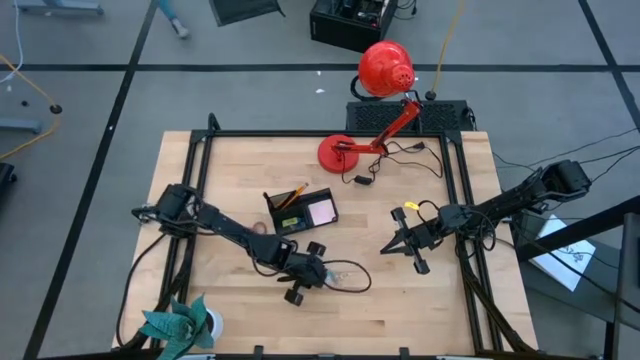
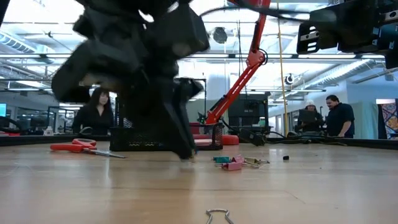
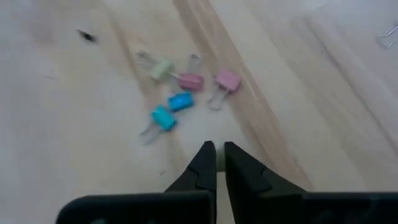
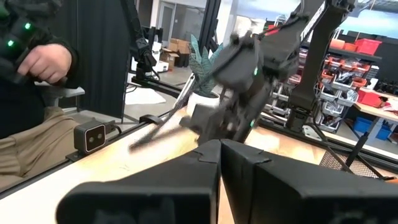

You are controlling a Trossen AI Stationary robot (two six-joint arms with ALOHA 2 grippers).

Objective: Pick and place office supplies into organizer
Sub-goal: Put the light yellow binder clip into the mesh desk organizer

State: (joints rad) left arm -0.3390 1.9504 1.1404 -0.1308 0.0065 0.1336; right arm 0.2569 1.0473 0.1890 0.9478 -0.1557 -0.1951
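**Organizer partly filled, small clips and scissors not yet in**

The black organizer (image 1: 300,211) stands near the table's middle, just in front of the red lamp base (image 1: 336,152). Inside it, the pale pink notepad (image 1: 321,212) fills one compartment, and an orange pencil (image 1: 294,194) with dark pens beside it stands up in another. So this part looks done.

What is left, as far as I can see: at least six small binder clips (image 3: 186,93) (pink, blue, pale yellow) lie loose on the wood, and the red-handled scissors (image 2: 79,147) lie flat on the table beside the organizer, outside it.

The left gripper (image 3: 216,152) is low over the table, near the clips but not touching them; fingers nearly together w/ only a narrow gap, nothing between. The right gripper (image 4: 219,146) waits on the right side, fingers pressed together, empty.

I judge the task about half done.
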